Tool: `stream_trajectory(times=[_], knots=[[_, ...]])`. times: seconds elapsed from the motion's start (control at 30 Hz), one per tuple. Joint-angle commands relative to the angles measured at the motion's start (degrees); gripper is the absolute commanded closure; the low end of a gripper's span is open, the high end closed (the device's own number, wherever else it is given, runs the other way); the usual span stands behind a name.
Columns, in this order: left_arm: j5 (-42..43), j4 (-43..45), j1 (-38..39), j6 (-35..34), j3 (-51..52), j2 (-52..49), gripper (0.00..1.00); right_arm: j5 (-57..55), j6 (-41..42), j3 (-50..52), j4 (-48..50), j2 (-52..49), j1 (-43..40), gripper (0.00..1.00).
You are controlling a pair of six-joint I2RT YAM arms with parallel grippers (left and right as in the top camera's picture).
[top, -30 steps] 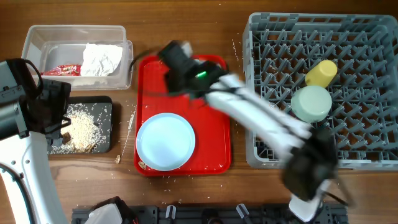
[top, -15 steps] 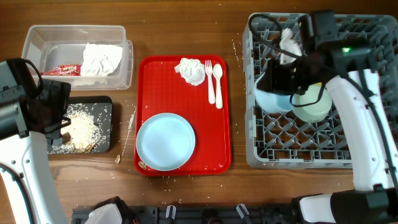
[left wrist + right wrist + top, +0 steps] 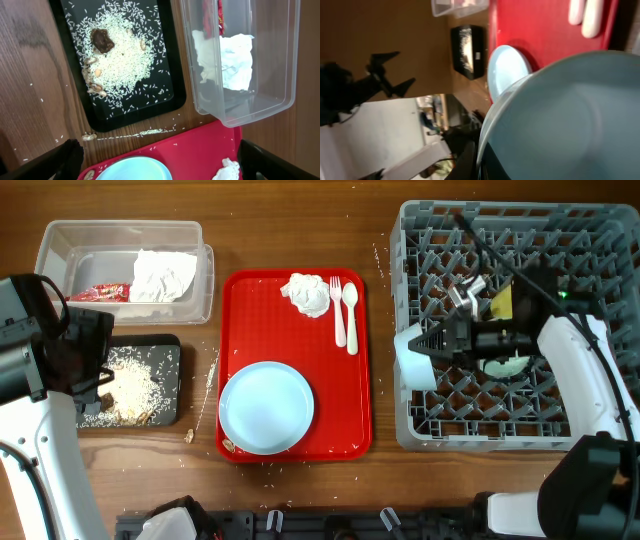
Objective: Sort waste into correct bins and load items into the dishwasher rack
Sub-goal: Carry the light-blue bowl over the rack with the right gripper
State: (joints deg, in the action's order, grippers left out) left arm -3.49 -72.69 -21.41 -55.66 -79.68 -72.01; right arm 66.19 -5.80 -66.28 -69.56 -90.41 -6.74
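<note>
My right gripper (image 3: 446,343) is shut on the rim of the small pale blue saucer (image 3: 414,358), holding it on edge over the left side of the grey dishwasher rack (image 3: 580,240). In the right wrist view the saucer (image 3: 570,115) fills the lower right of the frame, with the jaws (image 3: 481,157) on its rim. The mint-green bowl (image 3: 508,366) and yellow cup (image 3: 500,302) sit in the rack, partly hidden by the arm. The large pale blue plate (image 3: 266,407), a napkin (image 3: 307,293), fork (image 3: 337,310) and spoon (image 3: 350,305) lie on the red tray. My left gripper (image 3: 162,162) is open and empty.
The clear tub (image 3: 70,240) at the back left holds a napkin (image 3: 163,275) and a red wrapper (image 3: 100,292). The black tray (image 3: 165,345) holds rice and brown scraps (image 3: 102,41). The red tray (image 3: 345,430) is in the middle. Crumbs lie on the wood by it.
My right arm left the red tray, crossed over the rack with the saucer, then brought it down and left to the rack's left side. The left arm has not moved.
</note>
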Motion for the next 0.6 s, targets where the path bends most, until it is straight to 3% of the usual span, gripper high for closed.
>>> stream_trajectory(times=[0.0,0.33,0.57], knots=[[0.02,0.02,-0.24,-0.31,-0.7,0.0,0.0,1.11,-3.32,5.31,0.02,-0.11,-1.33,0.96],[0.02,0.02,-0.24,-0.31,-0.7,0.0,0.0,-1.84,-5.38,8.61,-1.29,-0.11,-8.44,0.96],[0.02,0.02,-0.24,-0.31,-0.7,0.0,0.0,-5.84,-7.32,8.66,-3.13,-0.11,-8.72,0.95]])
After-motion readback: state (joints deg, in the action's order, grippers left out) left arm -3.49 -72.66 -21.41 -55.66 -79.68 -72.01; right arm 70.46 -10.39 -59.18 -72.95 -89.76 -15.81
